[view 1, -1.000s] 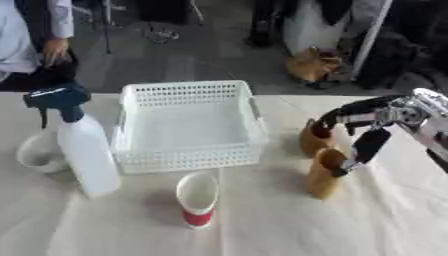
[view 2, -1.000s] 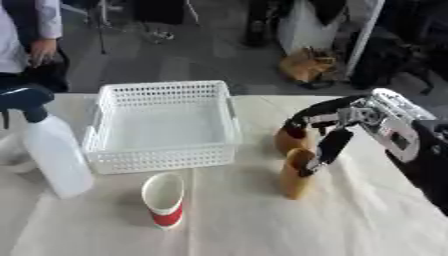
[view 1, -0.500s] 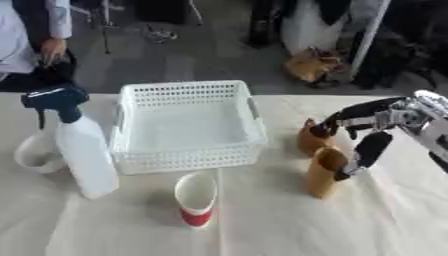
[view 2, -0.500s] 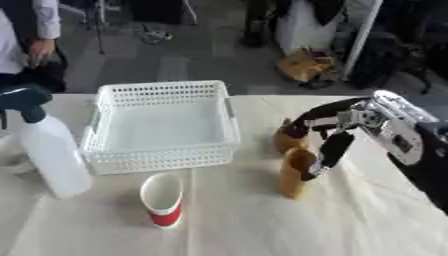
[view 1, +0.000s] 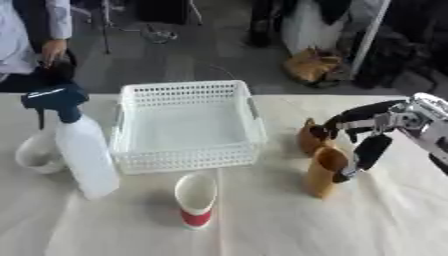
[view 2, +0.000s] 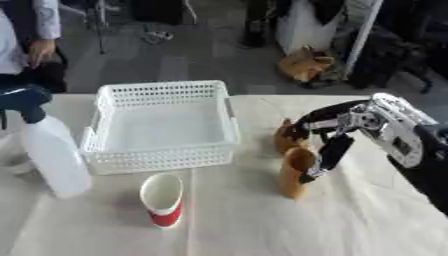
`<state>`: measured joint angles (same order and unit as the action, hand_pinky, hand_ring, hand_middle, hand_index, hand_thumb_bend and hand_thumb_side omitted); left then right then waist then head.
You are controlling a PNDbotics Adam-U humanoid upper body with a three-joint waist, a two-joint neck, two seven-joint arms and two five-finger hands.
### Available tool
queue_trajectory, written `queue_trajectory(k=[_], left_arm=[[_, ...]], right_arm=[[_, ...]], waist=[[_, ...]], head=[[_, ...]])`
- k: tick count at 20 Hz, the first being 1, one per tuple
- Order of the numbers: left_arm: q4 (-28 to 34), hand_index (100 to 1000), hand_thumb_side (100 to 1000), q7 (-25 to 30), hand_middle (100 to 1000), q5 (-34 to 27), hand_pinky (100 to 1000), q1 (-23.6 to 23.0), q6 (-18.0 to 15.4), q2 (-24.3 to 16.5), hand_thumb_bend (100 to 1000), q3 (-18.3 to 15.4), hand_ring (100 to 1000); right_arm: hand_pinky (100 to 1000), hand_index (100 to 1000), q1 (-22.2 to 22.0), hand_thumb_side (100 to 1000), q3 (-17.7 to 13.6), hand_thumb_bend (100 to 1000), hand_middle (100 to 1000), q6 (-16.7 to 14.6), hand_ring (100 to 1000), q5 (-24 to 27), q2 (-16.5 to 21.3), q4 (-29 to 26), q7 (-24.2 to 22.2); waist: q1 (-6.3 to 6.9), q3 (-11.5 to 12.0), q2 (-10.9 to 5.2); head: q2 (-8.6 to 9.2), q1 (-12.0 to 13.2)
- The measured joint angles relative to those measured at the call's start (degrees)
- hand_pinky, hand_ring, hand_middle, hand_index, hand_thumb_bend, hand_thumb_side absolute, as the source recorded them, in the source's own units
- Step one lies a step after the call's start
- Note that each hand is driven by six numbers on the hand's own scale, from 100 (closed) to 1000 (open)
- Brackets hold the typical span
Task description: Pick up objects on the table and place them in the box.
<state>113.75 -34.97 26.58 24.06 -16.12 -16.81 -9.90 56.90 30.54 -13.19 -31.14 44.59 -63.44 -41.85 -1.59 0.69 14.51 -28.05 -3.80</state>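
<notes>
Near the bench's right edge, the right robot hand (view 1: pixel 372 131) holds its open fingers and thumb at two brown cups (view 1: pixel 321 157), which stand just right of the empty white basket (view 1: pixel 188 125).

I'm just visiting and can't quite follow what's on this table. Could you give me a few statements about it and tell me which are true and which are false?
1. The white basket has nothing in it. True.
2. The red and white paper cup sits inside the basket. False: it stands on the table in front of the basket.
3. The robot's right hand is at the two brown cups, to the right of the basket. True.
4. The spray bottle lies on its side. False: it stands upright, left of the basket.
5. The robot's left hand is lifting the basket. False: no left hand shows in either view.
</notes>
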Motion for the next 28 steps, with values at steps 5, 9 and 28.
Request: queue_trajectory(k=[5,9,28], left_arm=[[0.00,822,1000,0.08,810,-0.13,999,0.00,-0.05,0.00,100,0.00,928],[0.00,823,1000,0.11,810,-0.18,998,0.00,-0.07,0.00,100,0.00,927],[0.00,823,1000,0.23,809,-0.24,998,0.00,-0.18,0.35,100,-0.01,926]], right_arm=[[628,1000,-0.32,515,0.33,576,869,-0.03,868,0.44,-0.01,0.34,-0.49],[626,1000,-0.44,512,0.37,573,871,-0.08,868,0.50,-0.05,0.83,-0.82],[614,1000,-0.46,513,0.40,558,875,-0.68,866,0.32,-3.01,5.09,-1.42]], waist=[[0.00,0.10,0.00],[-0.01,0.22,0.00],[0.15,0.78,0.08]], head=[[0.00,0.00],[0.00,-0.01],[0.01,-0.40]])
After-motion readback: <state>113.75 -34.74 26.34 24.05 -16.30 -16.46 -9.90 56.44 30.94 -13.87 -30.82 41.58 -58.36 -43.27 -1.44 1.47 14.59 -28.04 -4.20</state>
